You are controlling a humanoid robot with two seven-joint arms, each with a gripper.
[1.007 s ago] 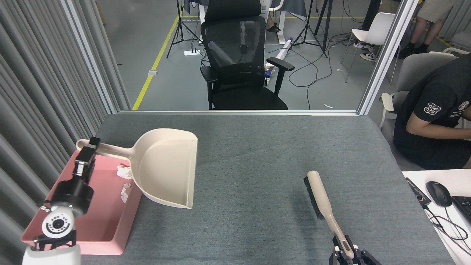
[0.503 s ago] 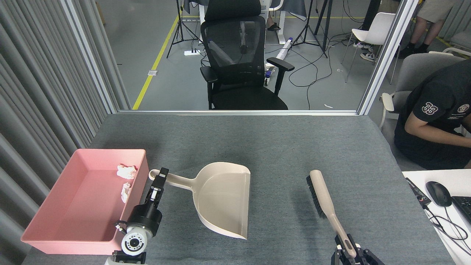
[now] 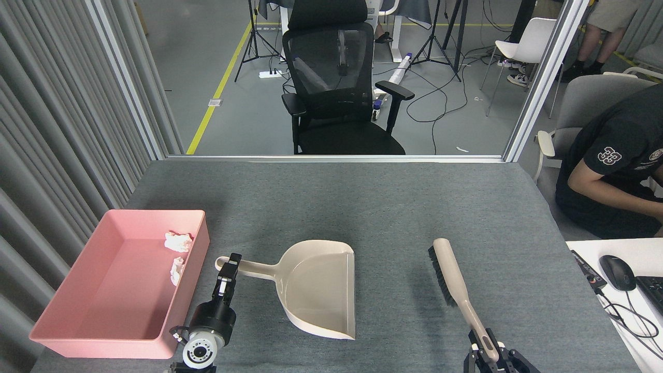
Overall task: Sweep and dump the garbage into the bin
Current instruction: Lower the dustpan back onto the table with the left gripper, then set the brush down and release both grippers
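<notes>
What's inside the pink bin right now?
Two crumpled white paper wads lie inside the bin, against its right wall near the far end. The rest of the floor shows bare; the near wall hides a thin strip.

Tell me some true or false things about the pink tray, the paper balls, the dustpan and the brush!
1. Both paper wads lie inside the pink tray. True.
2. The dustpan has garbage in it. False: its scoop is empty.
3. The left gripper holds the dustpan by its handle end. True.
4. The brush lies inside the pink tray. False: it is over the gray table, to the right of the dustpan, with the right gripper holding its handle.
5. The dustpan is between the tray and the brush. True.
</notes>
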